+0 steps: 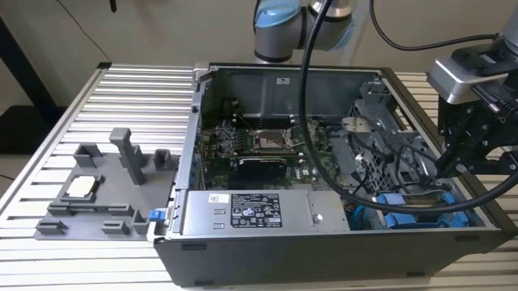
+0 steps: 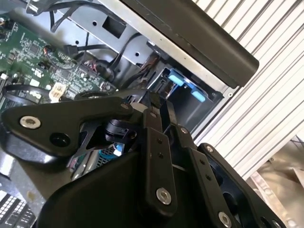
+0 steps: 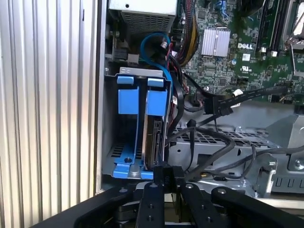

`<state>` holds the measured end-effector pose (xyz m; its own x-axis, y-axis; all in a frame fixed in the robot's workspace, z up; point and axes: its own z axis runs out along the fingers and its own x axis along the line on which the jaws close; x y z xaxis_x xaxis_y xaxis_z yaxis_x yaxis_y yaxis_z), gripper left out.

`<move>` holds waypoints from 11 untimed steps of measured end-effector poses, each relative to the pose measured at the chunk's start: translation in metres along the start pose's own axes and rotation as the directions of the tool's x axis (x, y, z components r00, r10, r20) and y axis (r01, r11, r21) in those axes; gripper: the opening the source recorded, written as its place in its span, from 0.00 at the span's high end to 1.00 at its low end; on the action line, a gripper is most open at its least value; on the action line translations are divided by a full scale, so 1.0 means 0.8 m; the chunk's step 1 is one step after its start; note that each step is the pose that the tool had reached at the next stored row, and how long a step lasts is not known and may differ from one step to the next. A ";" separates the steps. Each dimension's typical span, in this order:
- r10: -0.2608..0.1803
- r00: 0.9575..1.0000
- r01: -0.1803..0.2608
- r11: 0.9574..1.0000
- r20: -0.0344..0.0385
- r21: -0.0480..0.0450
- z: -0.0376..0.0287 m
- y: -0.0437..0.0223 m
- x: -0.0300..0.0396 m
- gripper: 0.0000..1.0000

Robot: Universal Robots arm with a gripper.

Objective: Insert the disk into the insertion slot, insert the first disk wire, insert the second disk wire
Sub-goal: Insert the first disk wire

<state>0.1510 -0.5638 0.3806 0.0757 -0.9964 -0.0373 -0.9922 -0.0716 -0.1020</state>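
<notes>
In the first wrist view the disk (image 3: 153, 140) stands on edge inside the insertion slot (image 3: 136, 72) of the drive cage, held in its bright blue frame (image 3: 157, 102). A second blue frame (image 3: 128, 100) beside it has no drive in it. My gripper (image 3: 168, 172) sits right at the disk's near end with its fingers (image 3: 159, 173) drawn together. Black disk wires (image 3: 191, 142) loop down to the fingertips; whether one is pinched I cannot tell. In the exterior view the gripper (image 1: 455, 165) hangs over the blue frames (image 1: 421, 215) at the case's right front corner.
The open computer case (image 1: 324, 254) lies on a slatted metal table (image 1: 130, 91). Inside are the motherboard (image 1: 259, 151), the power supply (image 1: 259, 212) and loose cables (image 1: 389, 157). A grey fixture tray (image 1: 105, 188) lies at the exterior view's left. The arm's hose (image 1: 306, 91) crosses above the case.
</notes>
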 end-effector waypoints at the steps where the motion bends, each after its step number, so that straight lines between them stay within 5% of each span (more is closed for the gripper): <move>1: 0.001 1.000 -0.001 1.000 0.001 -0.012 0.0005 -0.0018 0.0005 0.81; 6: 0.003 1.000 -0.002 0.999 0.004 -0.054 0.0029 -0.0102 0.0031 0.81; 11: 0.069 0.998 -0.069 0.996 -0.003 -0.054 0.0068 -0.0102 0.0035 0.81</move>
<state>0.1599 -0.5658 0.3759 0.0072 -0.9991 -0.0415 -0.9989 -0.0053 -0.0457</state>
